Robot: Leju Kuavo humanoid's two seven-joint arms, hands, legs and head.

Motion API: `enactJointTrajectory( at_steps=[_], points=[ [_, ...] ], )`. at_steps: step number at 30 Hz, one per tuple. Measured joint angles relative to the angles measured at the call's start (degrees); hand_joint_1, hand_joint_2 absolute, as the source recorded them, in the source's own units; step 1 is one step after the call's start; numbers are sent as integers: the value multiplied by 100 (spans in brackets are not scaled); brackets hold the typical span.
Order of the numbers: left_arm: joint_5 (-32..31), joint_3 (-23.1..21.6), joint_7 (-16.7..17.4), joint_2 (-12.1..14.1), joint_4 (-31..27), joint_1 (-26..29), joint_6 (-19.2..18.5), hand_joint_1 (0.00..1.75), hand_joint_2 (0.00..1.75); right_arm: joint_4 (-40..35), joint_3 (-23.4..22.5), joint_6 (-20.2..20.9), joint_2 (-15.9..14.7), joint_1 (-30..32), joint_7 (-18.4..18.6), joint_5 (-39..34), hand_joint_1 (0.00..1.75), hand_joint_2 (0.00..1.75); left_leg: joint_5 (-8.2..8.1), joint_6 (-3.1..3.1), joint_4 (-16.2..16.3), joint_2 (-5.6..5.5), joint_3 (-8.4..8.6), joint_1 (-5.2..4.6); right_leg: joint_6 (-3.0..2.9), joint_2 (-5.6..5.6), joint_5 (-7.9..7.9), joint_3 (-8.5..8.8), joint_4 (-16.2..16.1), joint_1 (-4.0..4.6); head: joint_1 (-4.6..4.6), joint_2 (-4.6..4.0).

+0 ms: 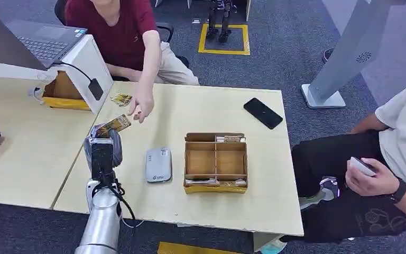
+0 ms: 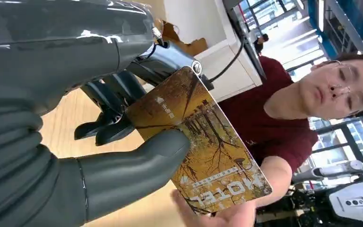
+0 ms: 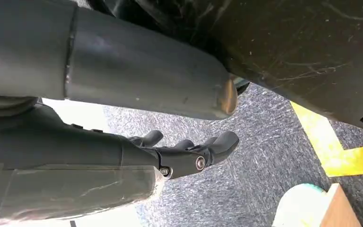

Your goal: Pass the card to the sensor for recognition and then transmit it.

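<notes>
My left hand [image 1: 103, 150] is raised over the table's left part and pinches a yellow-brown hotel card [image 1: 114, 125] between thumb and fingers. In the left wrist view the card [image 2: 203, 146] sticks out past the thumb [image 2: 137, 168] toward a person in a dark red shirt. That person's hand [image 1: 140, 108] reaches to just beyond the card's far end. The grey card sensor [image 1: 158, 164] lies flat on the table to the right of my left hand. My right hand [image 3: 189, 151] hangs beside my body above the carpet with its fingers loosely apart and nothing in them.
A cardboard divider box [image 1: 215, 162] with cards sits right of the sensor. A black phone [image 1: 263, 112] lies at the far right of the table [image 1: 190, 209]. More cards [image 1: 120, 98] lie near a white stand [image 1: 84, 63] with a laptop. A second person [image 1: 396, 159] sits at the right.
</notes>
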Motion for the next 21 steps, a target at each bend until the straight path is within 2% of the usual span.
enactJointTrajectory(
  at_steps=[17, 18, 21],
  points=[
    [18, -70, 0, -2, -11, -18, 0, 175, 175, -7, -2, -9, 2, -2, 28, 2, 0, 0, 0, 0, 0, 5, 0, 0, 0, 5, 0, -3, 0, 0, 0, 0],
    [20, -72, 0, -2, -11, -18, 0, 0, 175, -7, -2, -11, 4, -1, 28, 2, 0, 0, 0, 0, 0, 6, 0, 0, 0, 5, 0, -3, 0, 0, 0, 0],
    [28, -74, -46, -2, -11, -19, 0, 0, 175, -7, -2, -17, 4, 0, 28, 2, 0, 0, 0, 0, 0, 7, -1, 0, 0, 5, 0, -4, 0, 0, 0, 0]
  ],
)
